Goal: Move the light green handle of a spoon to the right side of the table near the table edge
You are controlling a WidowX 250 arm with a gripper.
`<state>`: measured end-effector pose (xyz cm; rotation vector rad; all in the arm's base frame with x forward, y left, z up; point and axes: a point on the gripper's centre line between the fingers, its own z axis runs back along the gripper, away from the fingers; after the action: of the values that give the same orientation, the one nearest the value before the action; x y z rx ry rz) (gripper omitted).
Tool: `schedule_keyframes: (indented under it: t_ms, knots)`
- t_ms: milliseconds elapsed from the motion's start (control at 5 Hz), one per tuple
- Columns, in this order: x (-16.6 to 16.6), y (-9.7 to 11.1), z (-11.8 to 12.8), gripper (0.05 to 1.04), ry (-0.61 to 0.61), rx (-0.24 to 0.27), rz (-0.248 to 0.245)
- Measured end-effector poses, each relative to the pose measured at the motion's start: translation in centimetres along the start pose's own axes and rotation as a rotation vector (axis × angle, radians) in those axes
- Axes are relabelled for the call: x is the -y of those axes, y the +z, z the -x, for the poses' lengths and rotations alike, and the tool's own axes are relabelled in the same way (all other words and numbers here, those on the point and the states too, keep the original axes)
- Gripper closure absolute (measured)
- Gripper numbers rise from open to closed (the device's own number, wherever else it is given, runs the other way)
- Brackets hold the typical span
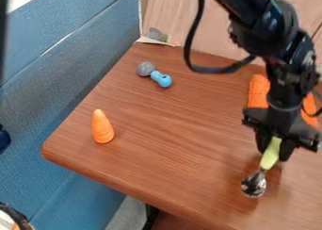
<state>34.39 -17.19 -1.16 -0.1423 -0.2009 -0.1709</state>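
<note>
We see the spoon (254,183) below the gripper (274,153), which grips its handle, over the right part of the worktop (182,125). Its long axis slants, bowl pointing down and slightly left in our view. The handle is light green, the bowl shiny silver.

A brown wood-grain table (189,125) is stretching across the scene, its rounded near-left corner pointing toward blue upholstered panels (47,116). A pale wood-grain panel (173,14) is standing along the far side. Below the near edge, a dark support (151,218) is rising beside grey flooring (127,215).
</note>
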Motion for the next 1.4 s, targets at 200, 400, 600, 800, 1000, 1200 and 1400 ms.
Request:
schedule_keyframes:
  t_ms: [200, 400, 600, 800, 1000, 1200, 1400]
  knots:
    - [-0.1, -0.8, -0.4, 0.691, -0.009, -0.023, -0.018]
    - [0.0, -1.1, -0.8, 0.639, -0.022, -0.033, -0.025]
    - [-0.4, -1.1, -1.0, 0.341, 0.039, -0.013, -0.068]
    - [-0.5, -0.9, -0.8, 0.096, 0.004, -0.046, -0.080]
    - [-0.4, -0.6, -0.9, 0.078, -0.007, -0.043, -0.075]
    - [-0.2, 1.7, -1.9, 0.084, -0.025, 0.000, -0.059]
    - [-0.4, 4.0, -2.6, 0.084, -0.007, 0.047, -0.049]
